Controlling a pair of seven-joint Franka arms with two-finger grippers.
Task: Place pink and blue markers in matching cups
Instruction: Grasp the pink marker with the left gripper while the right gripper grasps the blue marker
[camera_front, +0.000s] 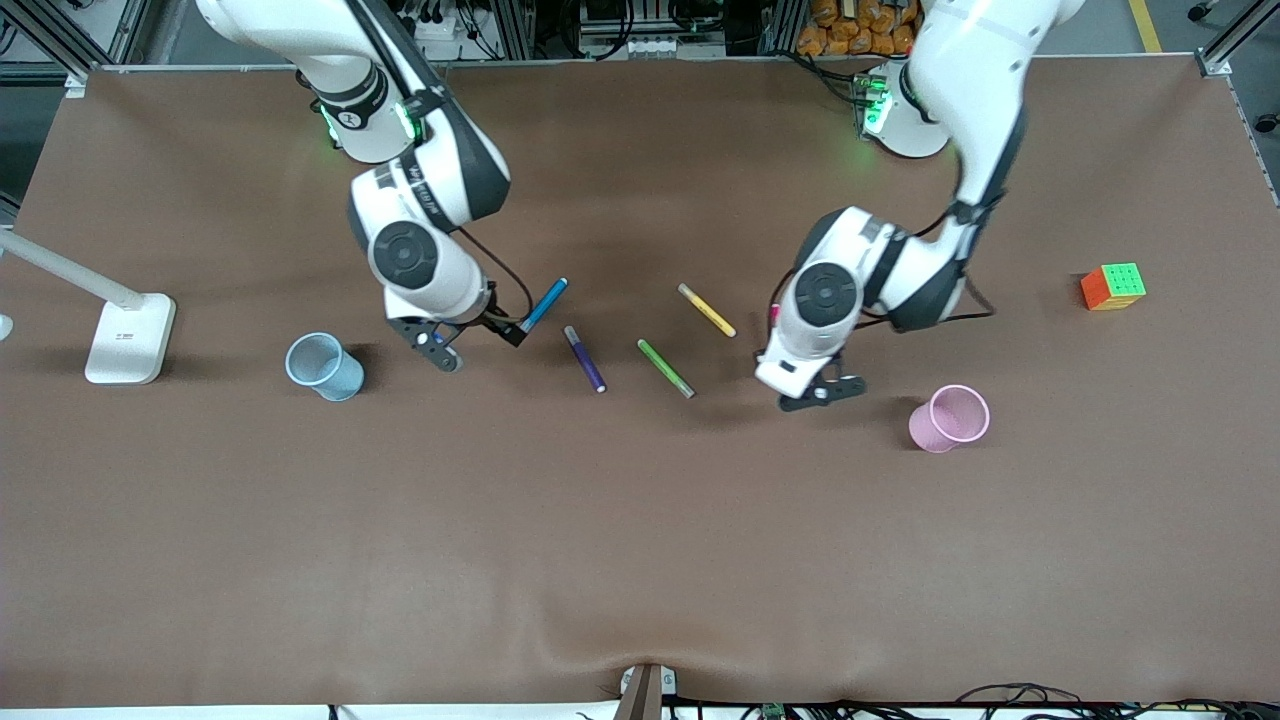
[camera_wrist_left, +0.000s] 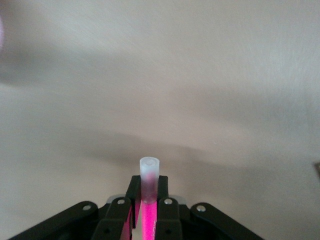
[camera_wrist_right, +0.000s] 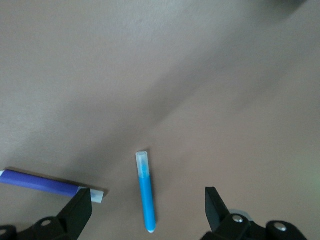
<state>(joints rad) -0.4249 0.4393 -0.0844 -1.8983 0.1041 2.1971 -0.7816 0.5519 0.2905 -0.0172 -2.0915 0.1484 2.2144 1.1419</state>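
The sky-blue marker (camera_front: 545, 303) lies on the brown table, next to the purple marker. My right gripper (camera_front: 480, 345) is open, well above it. In the right wrist view the blue marker (camera_wrist_right: 145, 192) lies between the spread fingers (camera_wrist_right: 80, 207), untouched. My left gripper (camera_front: 820, 390) is shut on the pink marker (camera_front: 774, 315) and holds it above the table between the green marker and the pink cup (camera_front: 950, 418). In the left wrist view the pink marker (camera_wrist_left: 149, 220) sticks out past the closed gripper (camera_wrist_left: 149, 187), pale cap foremost. The light blue cup (camera_front: 325, 366) stands toward the right arm's end.
A purple marker (camera_front: 585, 358), a green marker (camera_front: 665, 368) and a yellow marker (camera_front: 707, 310) lie mid-table; the purple one also shows in the right wrist view (camera_wrist_right: 40, 184). A colour cube (camera_front: 1113, 286) sits toward the left arm's end. A white lamp base (camera_front: 130, 338) stands past the blue cup.
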